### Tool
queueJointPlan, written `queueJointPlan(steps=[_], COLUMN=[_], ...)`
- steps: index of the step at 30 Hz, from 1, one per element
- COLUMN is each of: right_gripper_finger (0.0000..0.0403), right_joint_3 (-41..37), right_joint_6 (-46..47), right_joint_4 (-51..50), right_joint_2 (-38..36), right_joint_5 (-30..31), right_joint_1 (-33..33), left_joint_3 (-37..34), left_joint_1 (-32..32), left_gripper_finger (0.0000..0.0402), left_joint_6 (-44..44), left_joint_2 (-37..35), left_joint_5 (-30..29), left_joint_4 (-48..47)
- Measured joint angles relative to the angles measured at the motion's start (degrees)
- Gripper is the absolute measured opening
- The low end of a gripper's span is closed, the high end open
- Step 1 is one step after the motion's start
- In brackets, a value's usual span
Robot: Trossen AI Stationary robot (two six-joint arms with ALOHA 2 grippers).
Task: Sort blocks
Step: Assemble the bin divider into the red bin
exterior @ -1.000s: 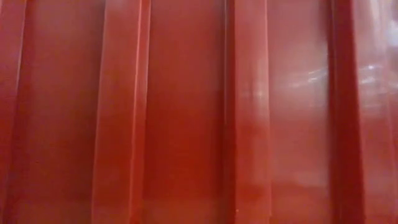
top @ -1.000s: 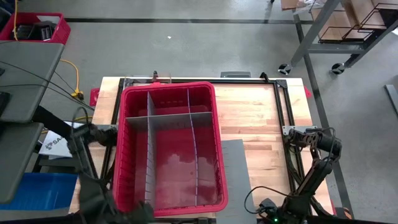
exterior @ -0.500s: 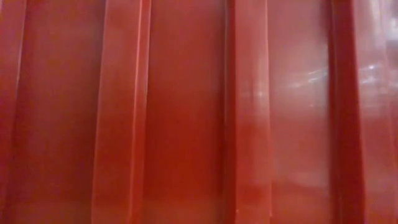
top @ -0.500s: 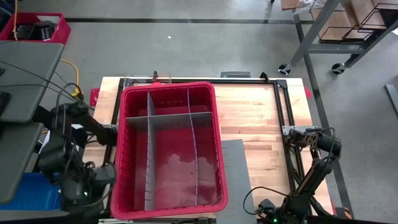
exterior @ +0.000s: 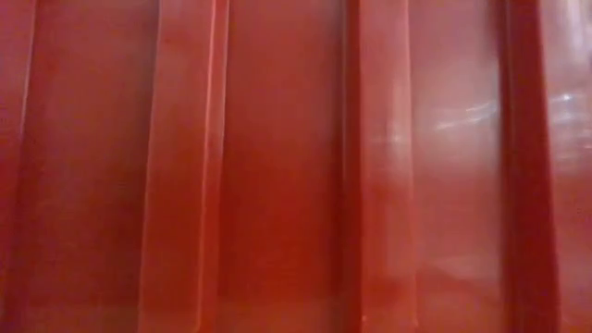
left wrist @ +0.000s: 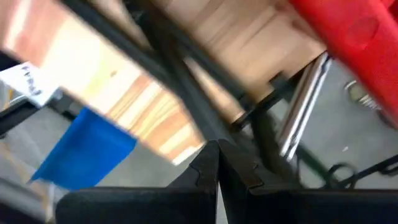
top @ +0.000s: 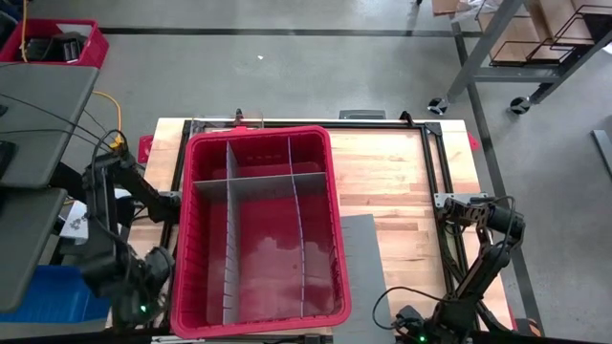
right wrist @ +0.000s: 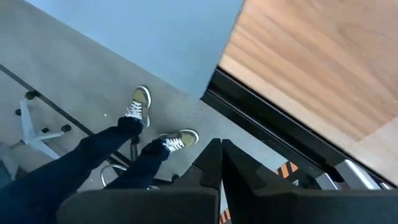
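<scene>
Hands (left wrist: 217, 163) (right wrist: 220, 160) both closed, empty, beside red bin (top: 330, 205).

The left arm (top: 120, 229) has swung back off the red bin's (top: 258, 143) near-left corner.

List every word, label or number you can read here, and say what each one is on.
None can be read with certainty.
White sheet beside the table's left edge: dark print, too small in the high view.
Same white sheet in the left wrist view: lettering too blurred.
Red bin: no label shows.

Wooden table (top: 402, 182), red bin (top: 260, 229) on it, grey sheet (top: 361, 272) beside
</scene>
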Motion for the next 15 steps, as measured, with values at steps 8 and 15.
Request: queueJointPlan(steps=[8,15], right_gripper_finger=[0.0,0.0], right_joint_3=[0.01,0.02], right_joint_6=[-1.06,-1.1], right_joint_4=[0.04,-4.18], right_joint_2=[-1.66,-2.83], right_joint_5=[4.01,4.46], right_joint_1=[0.21,2.12], left_joint_3=[-7.3,-8.86], left_joint_1=[0.19,0.73], left_gripper_finger=[0.0,0.0], left_joint_6=[0.5,1.99], left_joint_2=[-0.07,1.37], left_joint_5=[-10.91,-17.24], left_joint_4=[13.44,19.01])
